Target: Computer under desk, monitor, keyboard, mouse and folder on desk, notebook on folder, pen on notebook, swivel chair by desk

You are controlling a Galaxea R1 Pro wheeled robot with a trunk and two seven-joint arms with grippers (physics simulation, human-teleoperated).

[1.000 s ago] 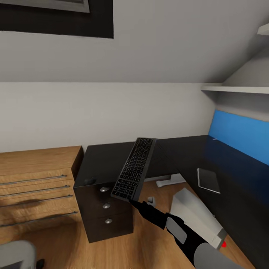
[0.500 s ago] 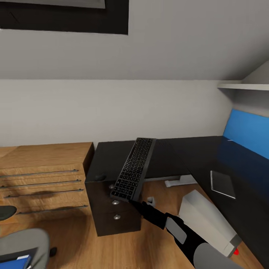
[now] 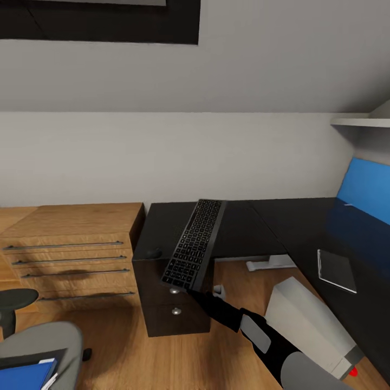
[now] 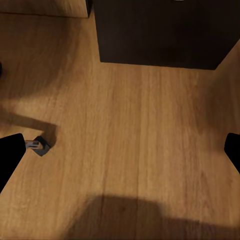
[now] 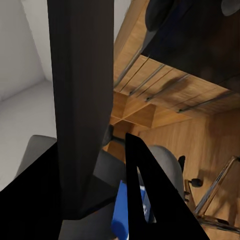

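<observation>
The right gripper [image 3: 189, 292] clamps the keyboard [image 3: 194, 244], tilted up above the black desk [image 3: 254, 227]. At seven o'clock, the swivel chair [image 3: 40, 341] carries a blue folder [image 3: 24, 375]. The left gripper [image 4: 120, 150] hangs spread wide above the wooden floor [image 4: 130, 130].

View has swung left; swivel chair [image 3: 40, 352] (blue folder [image 3: 26, 375] aboard) appears.

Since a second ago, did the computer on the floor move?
No. The computer still sits beside the desk and its white foot; everything slid right together because the camera turned left.
</observation>
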